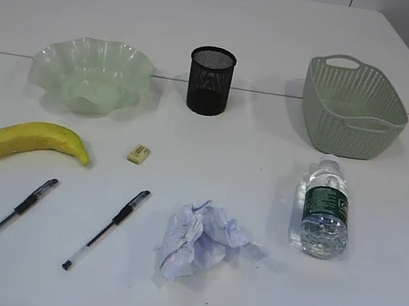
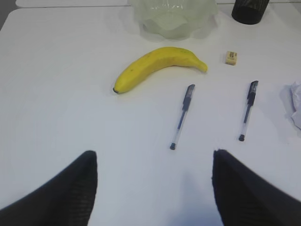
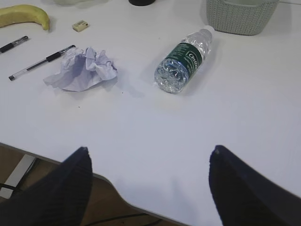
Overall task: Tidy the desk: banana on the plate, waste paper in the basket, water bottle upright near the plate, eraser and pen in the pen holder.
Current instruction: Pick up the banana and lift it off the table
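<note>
Fingers (image 2: 61,188) on both grippers spread, holding nothing. Left should take banana (image 2: 157,66) mid-body, then lift it far into plate (image 1: 92,75).

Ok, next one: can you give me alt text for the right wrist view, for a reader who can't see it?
A clear water bottle with a green label lies on its side on a white table, cap toward a green basket, with crumpled paper to its left. Two pens, an eraser and a banana lie farther left; the open right gripper frames the foreground, holding nothing.
</note>
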